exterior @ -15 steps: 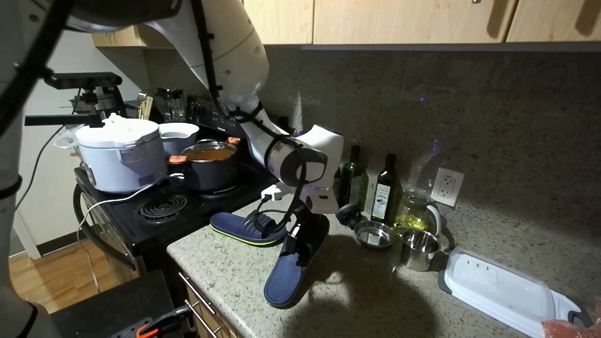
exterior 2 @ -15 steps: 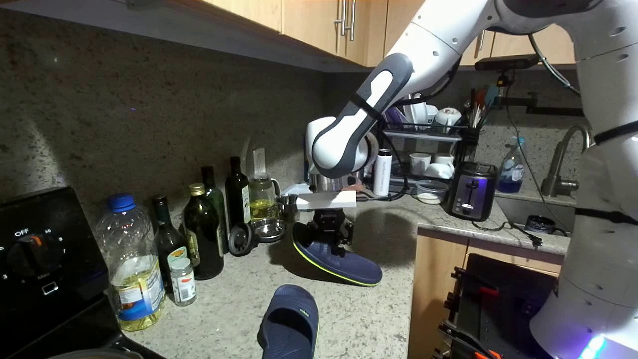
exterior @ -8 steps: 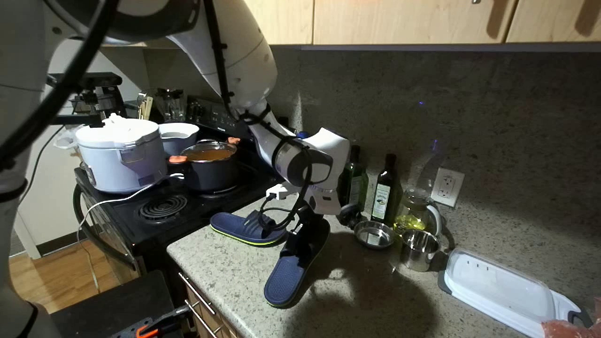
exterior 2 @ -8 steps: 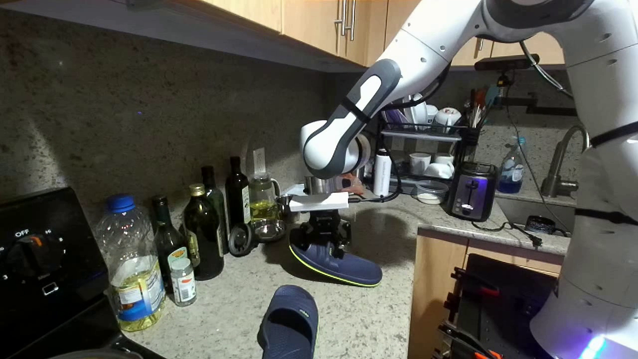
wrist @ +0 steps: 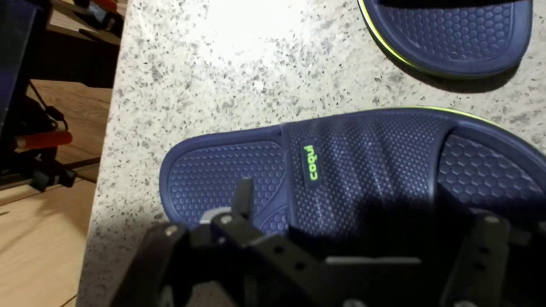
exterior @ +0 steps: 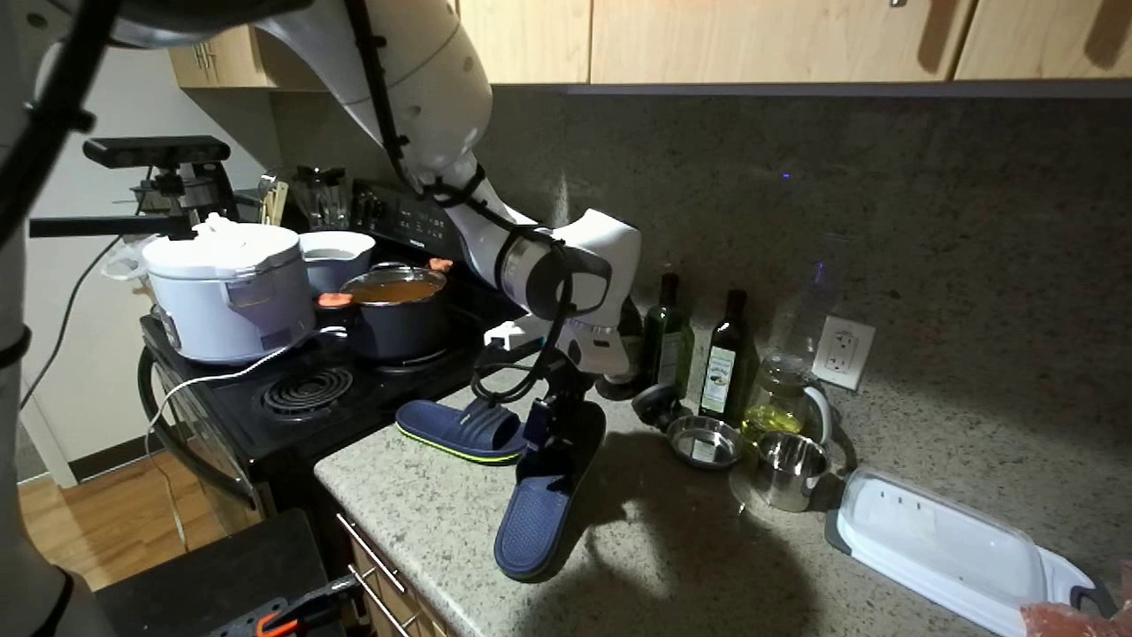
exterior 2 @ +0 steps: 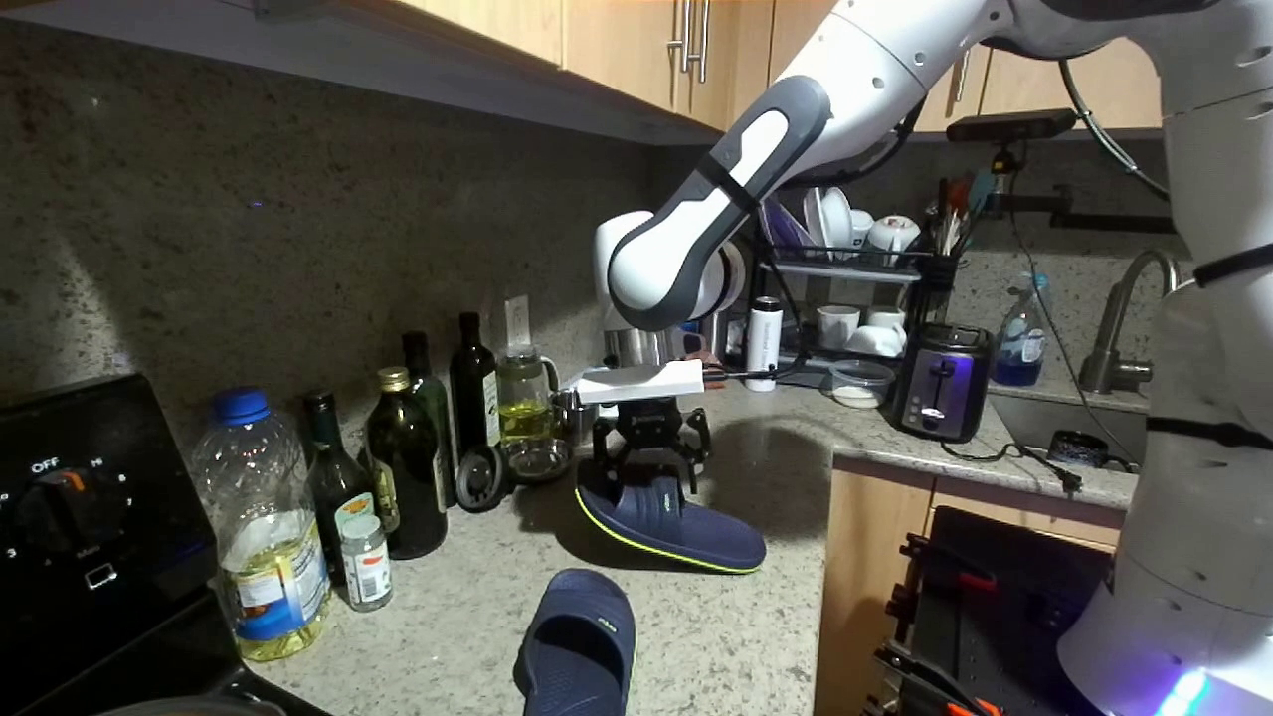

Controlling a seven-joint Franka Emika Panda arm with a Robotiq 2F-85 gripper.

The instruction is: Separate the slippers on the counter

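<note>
From left to right in both exterior views, the slipper at left (exterior: 458, 430) lies on the bench (exterior: 416, 495) near the stove (exterior: 239, 407), apart from the gripper (exterior 2: 651, 479); the slipper at right (exterior: 536, 509) lies directly beneath the gripper, whose fingers (wrist: 244, 198) stand spread to either side of that slipper's strap (wrist: 362, 162), though contact with it cannot be told. Counted in an exterior view: one clear bottle (exterior 2: 261, 527) with a blue cap (exterior 2: 241, 404), four dark bottles (exterior 2: 408, 477), one small jar (exterior 2: 365, 567), one glass pitcher (exterior 2: 524, 413), one steel bowl (exterior 2: 537, 459), two slippers, one gripper and one toaster (exterior 2: 943, 383). Edges and room: in an exterior view, the bench meets the stove just beside the slipper at left; in the wrist view, the bench's front edge runs near one end of the slipper at right, and a strip of speckled bench separates the pair; in an exterior view, a broader open stretch of bench, partly in shadow, extends from the slipper at right to one steel cup (exterior: 787, 478) and one lidded white container (exterior: 937, 535)
</note>
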